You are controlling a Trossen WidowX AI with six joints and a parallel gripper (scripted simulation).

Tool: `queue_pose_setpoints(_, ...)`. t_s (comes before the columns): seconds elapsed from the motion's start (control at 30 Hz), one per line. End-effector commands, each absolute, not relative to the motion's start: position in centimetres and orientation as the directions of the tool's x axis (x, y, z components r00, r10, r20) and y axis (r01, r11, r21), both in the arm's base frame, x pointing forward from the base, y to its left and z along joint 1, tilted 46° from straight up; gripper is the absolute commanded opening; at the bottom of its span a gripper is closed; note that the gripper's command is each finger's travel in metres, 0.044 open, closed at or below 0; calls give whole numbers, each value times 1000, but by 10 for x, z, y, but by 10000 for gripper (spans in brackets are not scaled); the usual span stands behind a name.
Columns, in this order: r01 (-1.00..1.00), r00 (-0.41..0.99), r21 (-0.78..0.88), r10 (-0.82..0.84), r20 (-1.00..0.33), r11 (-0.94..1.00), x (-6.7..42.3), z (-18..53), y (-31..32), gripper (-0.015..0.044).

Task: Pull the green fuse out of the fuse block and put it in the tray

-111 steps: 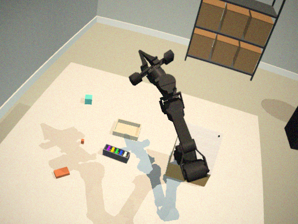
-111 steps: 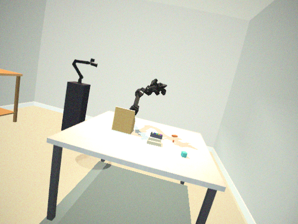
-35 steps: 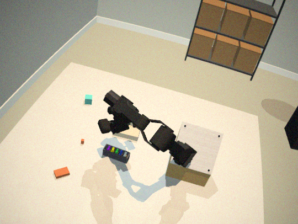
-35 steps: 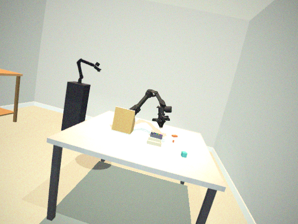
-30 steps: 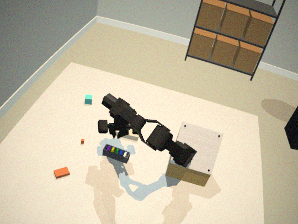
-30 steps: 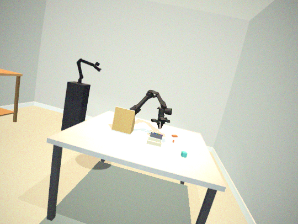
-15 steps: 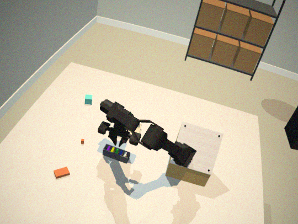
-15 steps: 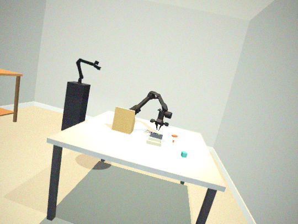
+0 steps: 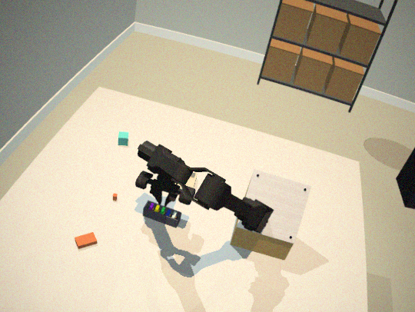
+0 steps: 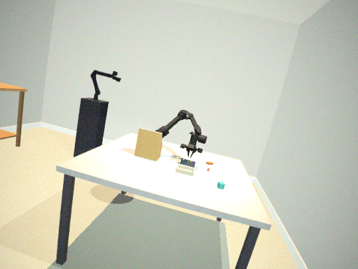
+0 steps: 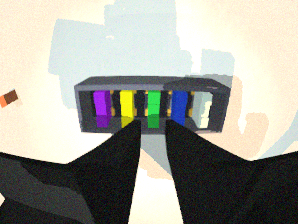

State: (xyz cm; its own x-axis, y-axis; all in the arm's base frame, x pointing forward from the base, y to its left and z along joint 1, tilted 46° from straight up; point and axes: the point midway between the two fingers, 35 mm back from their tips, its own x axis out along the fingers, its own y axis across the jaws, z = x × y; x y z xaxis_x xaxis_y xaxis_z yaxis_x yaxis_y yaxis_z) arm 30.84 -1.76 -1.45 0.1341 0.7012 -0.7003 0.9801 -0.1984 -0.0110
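You're hovering the pincer [image 11: 152,137] over the green fuse [image 11: 153,108], narrowly parted and grasping nothing; the fuse is sitting in the block [image 11: 85,106], so pulling and traying are remaining.

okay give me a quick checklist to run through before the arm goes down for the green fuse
1. End effector lined up with the green fuse: ok, the fuse shows in the gap between the fingers in the wrist view.
2. Nothing held yet: ok, the narrow gap is empty.
3. Gap wide enough to pass over the fuse: cannot tell; it looks about as wide as the fuse.
4. Fingers clear of the yellow fuse and blue fuse: cannot tell; the fingertips overlap them in the wrist view.
5. End effector above the fuse block, not touching: ok, judging by the exterior view.
6. Tray reachable: ok, beside the block.
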Motion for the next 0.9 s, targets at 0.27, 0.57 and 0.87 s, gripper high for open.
queue_pose_setpoints(0.27, 979, 135, -15, 704, -698, -202, 309, -23, -8, 74)
queue_pose_setpoints(0.57, 979, 135, -15, 704, -697, -202, 309, -29, -2, 74)
queue_pose_setpoints(0.87, 979, 135, -15, 704, -697, -202, 310, -31, 0, 74)
